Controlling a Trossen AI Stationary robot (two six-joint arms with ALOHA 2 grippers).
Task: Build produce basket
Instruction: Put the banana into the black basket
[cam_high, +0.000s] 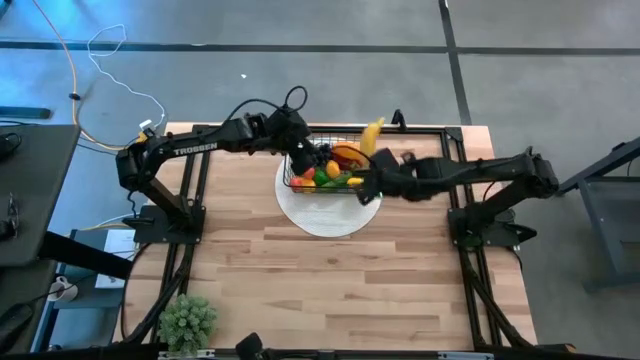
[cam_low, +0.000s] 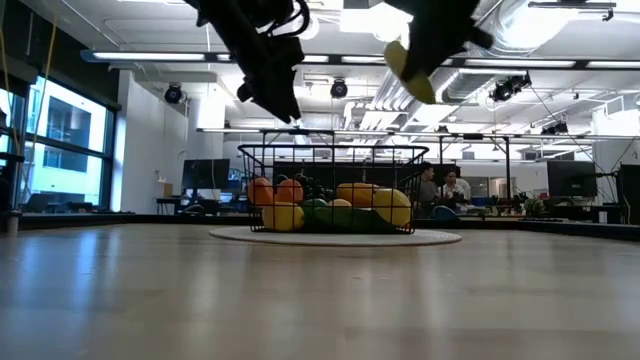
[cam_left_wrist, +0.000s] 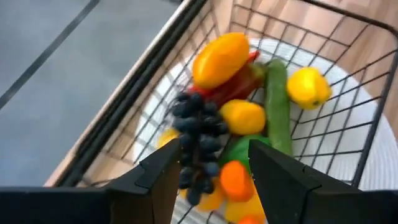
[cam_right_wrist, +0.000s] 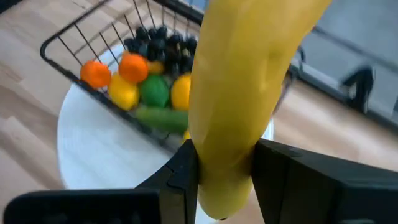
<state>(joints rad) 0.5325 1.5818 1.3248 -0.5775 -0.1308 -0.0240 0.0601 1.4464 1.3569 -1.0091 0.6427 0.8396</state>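
On the near edge of the tabletop (cam_high: 330, 280), well away from the basket, stands a spiky green potted plant (cam_high: 188, 320). Toward the far side of the tabletop a round white plate (cam_high: 325, 218) lies flat, and the black wire basket (cam_high: 322, 165) sits on its far half, its near wall crossing the plate. Inside the basket lie dark grapes (cam_left_wrist: 198, 134) toward the left arm's end, a green cucumber (cam_left_wrist: 278, 106) along the middle, two lemons (cam_left_wrist: 307, 87) and small orange pieces (cam_right_wrist: 132, 67), with a lime (cam_right_wrist: 154, 91) and a bigger orange-yellow fruit (cam_left_wrist: 221, 58) among them; something red shows under that fruit, but what it is cannot be told. From table height the fruit fills the lower half of the basket, below its rim. The left pincer (cam_left_wrist: 212, 163) hangs just above the basket's left end, over the grapes, its two fingers spread apart with nothing between them. The right pincer (cam_right_wrist: 225, 165) is at the basket's right end, raised above the rim, and grips a yellow banana (cam_high: 372, 135) at one end, both fingers pressed against its sides; the banana sticks up and out toward the far edge of the tabletop, touching neither basket nor plate. Beyond the tabletop, behind the basket, two people (cam_low: 440, 188) sit in the room.
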